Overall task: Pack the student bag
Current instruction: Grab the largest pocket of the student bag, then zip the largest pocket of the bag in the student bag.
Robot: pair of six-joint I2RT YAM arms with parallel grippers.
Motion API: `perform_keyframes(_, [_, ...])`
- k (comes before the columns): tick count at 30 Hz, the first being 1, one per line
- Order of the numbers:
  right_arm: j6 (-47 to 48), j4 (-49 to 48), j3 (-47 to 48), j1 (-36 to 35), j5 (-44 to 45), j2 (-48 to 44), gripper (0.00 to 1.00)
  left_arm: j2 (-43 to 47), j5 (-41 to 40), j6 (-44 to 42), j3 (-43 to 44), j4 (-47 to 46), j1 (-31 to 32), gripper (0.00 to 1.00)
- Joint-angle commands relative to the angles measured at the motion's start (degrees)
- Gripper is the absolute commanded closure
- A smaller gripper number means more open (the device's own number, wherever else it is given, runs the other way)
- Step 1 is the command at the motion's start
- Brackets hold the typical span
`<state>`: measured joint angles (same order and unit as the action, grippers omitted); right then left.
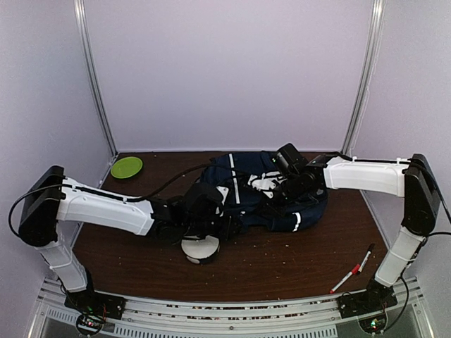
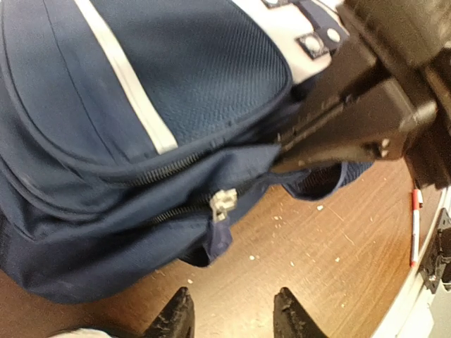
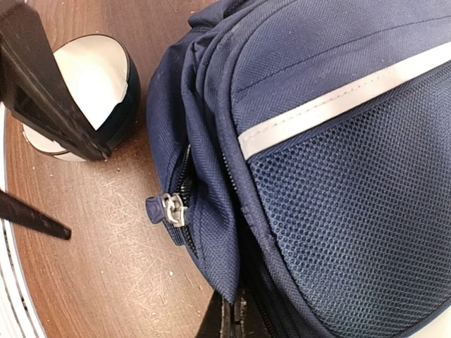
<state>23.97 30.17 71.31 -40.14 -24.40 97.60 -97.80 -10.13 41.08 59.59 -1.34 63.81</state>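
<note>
Green plate [image 1: 127, 167] sits far left on the brown counter [image 1: 282, 264]. Round white object with dark rim [image 1: 200, 248] near, left of centre. Near right: red-and-white marker [image 1: 344, 281] beside a dark-tipped marker [image 1: 366, 259]; pale crumbs scattered.

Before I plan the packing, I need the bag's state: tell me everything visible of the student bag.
The student bag is navy fabric with white stripes, a studded white patch and a mesh side pocket. It lies front-up on the brown table; a zipper pull shows on its side, and the right pincer pinches fabric near it.
</note>
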Motion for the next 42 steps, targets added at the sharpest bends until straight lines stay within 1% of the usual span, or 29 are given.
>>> perform_keyframes(1, [-0.6, -6.9, 2.0, 0.9, -0.6, -3.4, 1.00, -2.3, 3.4, 0.2, 0.7, -2.5, -0.1, 0.56])
perform_keyframes(3, [-0.8, -7.0, 1.9, 1.0, -0.8, -3.6, 1.00, -4.1, 4.2, 0.4, 2.4, -1.6, -0.5, 0.53])
perform_keyframes(8, [-0.9, -7.0, 1.9, 1.0, -1.8, -4.0, 1.00, -6.2, 1.4, 1.2, 6.2, 1.4, -0.8, 0.45])
perform_keyframes(15, [-0.7, -6.8, 1.6, 1.0, -2.4, -4.3, 1.00, -7.6, -0.5, 2.7, 5.9, -1.3, -3.0, 0.44])
perform_keyframes(16, [-0.6, -6.9, 1.4, 1.1, -2.4, -4.5, 1.00, -7.9, -0.2, 2.4, 6.1, -2.2, -3.3, 0.45])
perform_keyframes(18, [-0.7, -7.1, 1.3, 1.2, -2.4, -4.7, 1.00, -9.0, 1.4, 1.6, 7.3, -3.4, -3.9, 0.52])
perform_keyframes(22, [-0.9, -7.2, 1.3, 1.3, -2.6, -4.6, 1.00, -10.7, 4.3, 0.4, 9.2, -5.4, -4.4, 0.65])
perform_keyframes(24, [-0.9, -7.0, 1.4, 1.3, -2.8, -4.3, 1.00, -11.1, 5.7, 0.1, 9.2, -7.1, -4.4, 0.75])
perform_keyframes(25, [-0.9, -6.9, 1.5, 1.4, -2.8, -4.1, 1.00, -11.1, 6.2, 0.1, 9.3, -7.5, -4.5, 0.78])
perform_keyframes(26, [-0.9, -6.7, 1.4, 1.4, -2.8, -4.0, 1.00, -11.1, 6.8, 0.1, 9.3, -7.7, -4.5, 0.82])
perform_keyframes(27, [-0.9, -6.6, 1.3, 1.4, -2.5, -4.0, 1.00, -10.9, 7.5, 0.1, 9.3, -7.9, -4.5, 0.89])
perform_keyframes(28, [-0.7, -6.5, 1.2, 1.6, -2.2, -4.0, 1.00, -10.5, 7.9, 0.1, 9.0, -7.8, -4.4, 0.92])
perform_keyframes(31, [0.0, -6.4, 0.4, 2.5, -0.9, -4.1, 1.00, -7.8, 8.5, -0.6, 7.3, -6.9, -4.4, 1.00])
perform_keyframes(34, [0.2, -6.5, -0.4, 3.8, -0.7, -4.2, 1.00, -3.9, 7.8, -1.3, 4.7, -5.5, -4.4, 1.00])
perform_keyframes(36, [0.4, -5.9, -0.6, 4.9, -0.5, -3.9, 1.00, -1.1, 6.6, -1.9, 3.3, -3.0, -4.4, 1.00])
perform_keyframes(39, [2.2, -4.6, -2.2, 6.0, 1.5, -4.4, 1.00, 1.6, 3.9, -4.4, 3.4, 4.1, -4.5, 1.00])
perform_keyframes(42, [5.4, -3.8, -6.0, 7.3, 5.4, -5.9, 1.00, 3.6, 1.6, -7.7, 3.5, 10.9, -4.8, 1.00])
